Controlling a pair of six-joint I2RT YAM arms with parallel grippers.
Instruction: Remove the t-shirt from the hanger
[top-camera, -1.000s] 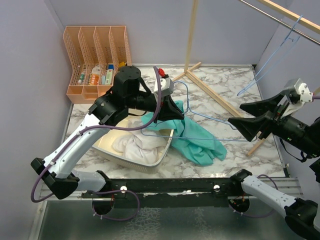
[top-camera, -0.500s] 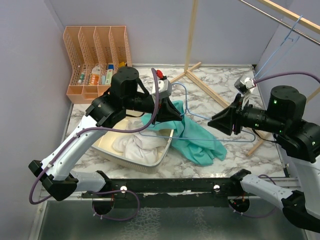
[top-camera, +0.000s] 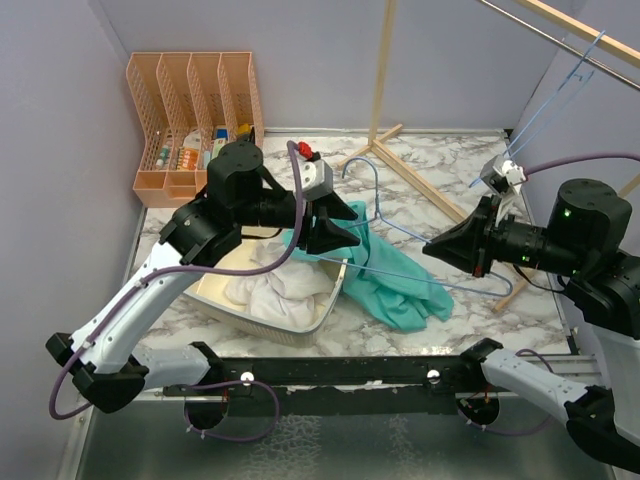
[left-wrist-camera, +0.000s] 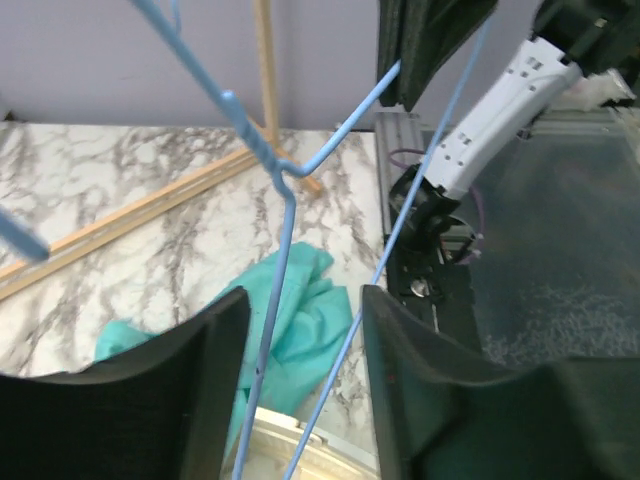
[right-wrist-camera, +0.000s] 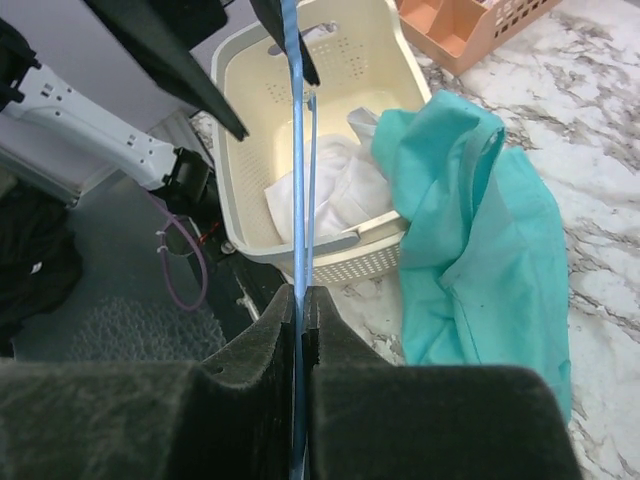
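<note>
The right gripper (right-wrist-camera: 300, 300) is clenching the thin blue wire hanger (right-wrist-camera: 291, 120), its fingers pressed tight on the wire. The left gripper (left-wrist-camera: 303, 297) is standing spread wide, with two hanger wires passing between its fingers and no contact visible. The teal t-shirt (right-wrist-camera: 470, 200) is lying crumpled on the marble bench (top-camera: 450, 160), one edge draping over the cream plastic basket (top-camera: 270, 322).

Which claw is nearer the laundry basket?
Left. The left claw hovers above the far corner of the basket; the right claw grips the hanger, beyond the t-shirt.
</note>
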